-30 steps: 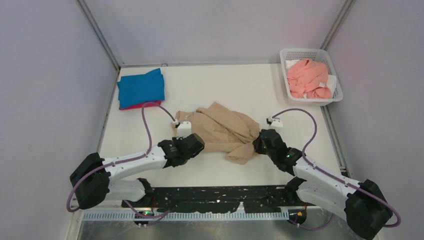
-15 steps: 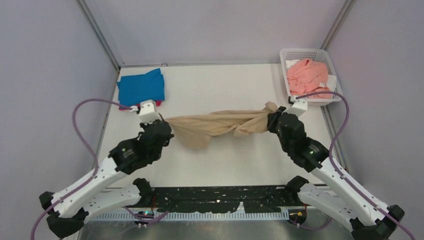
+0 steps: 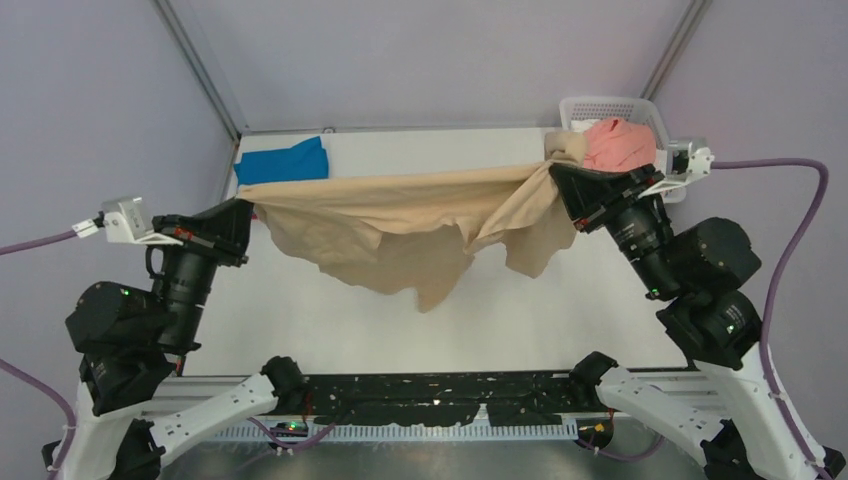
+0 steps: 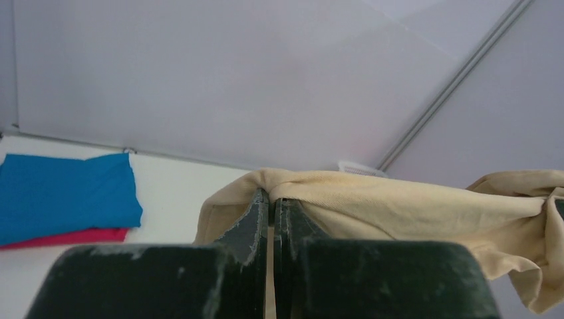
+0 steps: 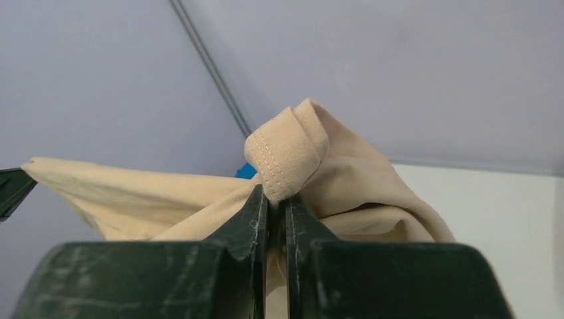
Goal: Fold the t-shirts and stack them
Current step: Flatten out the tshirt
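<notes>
Jaws of the left gripper and right gripper were clamped on the taut tan t-shirt, whose thinly pinched edges might slip free if pulled harder.

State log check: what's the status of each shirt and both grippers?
tan shirt: unfolded, hanging stretched in the air.
blue shirt: folded, on red shirt.
red shirt: underneath, mostly hidden.
pink shirt: crumpled in basket.
left gripper: shut on tan shirt.
right gripper: shut on tan shirt.
</notes>
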Action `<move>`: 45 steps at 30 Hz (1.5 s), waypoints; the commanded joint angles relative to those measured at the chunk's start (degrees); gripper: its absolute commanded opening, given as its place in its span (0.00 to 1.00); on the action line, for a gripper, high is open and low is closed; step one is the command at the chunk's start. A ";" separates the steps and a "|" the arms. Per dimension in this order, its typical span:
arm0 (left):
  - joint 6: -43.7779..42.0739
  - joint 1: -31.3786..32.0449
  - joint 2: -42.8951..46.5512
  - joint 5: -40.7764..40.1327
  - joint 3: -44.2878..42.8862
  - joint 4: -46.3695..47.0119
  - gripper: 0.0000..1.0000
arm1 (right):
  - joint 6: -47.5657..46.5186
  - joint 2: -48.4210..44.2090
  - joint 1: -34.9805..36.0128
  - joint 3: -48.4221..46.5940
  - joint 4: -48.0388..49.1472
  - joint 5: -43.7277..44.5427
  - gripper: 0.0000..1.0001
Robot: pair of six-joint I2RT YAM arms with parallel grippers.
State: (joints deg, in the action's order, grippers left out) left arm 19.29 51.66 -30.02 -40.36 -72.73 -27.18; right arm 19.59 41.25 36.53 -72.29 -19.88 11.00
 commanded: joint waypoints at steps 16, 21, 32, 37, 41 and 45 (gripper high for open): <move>-5.62 -27.89 -39.93 13.20 -23.33 -1.00 0.00 | -0.35 28.52 -18.56 -9.75 7.79 -20.57 0.05; -8.19 -31.53 -55.29 17.57 -50.82 -11.80 0.00 | 0.80 43.53 -23.12 -31.12 5.64 -28.87 0.05; -8.32 -31.49 -39.07 21.67 -20.23 -1.50 0.00 | 1.68 37.25 -24.40 -18.48 4.62 -27.57 0.08; 2.53 -31.53 -31.96 24.39 5.66 -2.06 0.00 | 4.91 30.39 -24.48 2.66 2.74 -24.10 0.14; 11.47 -30.26 -30.01 29.89 19.02 -6.67 0.00 | 4.18 22.22 -24.49 16.52 -8.34 -13.62 0.20; 15.12 -28.45 -29.42 31.31 26.96 -9.24 0.23 | 3.05 20.83 -24.49 20.79 -15.51 0.35 0.57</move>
State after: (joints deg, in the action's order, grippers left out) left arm 26.83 21.91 -62.63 -12.19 -48.58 -33.52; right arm 23.05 67.37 12.25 -52.34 -28.27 -3.22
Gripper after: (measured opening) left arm 0.030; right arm 0.446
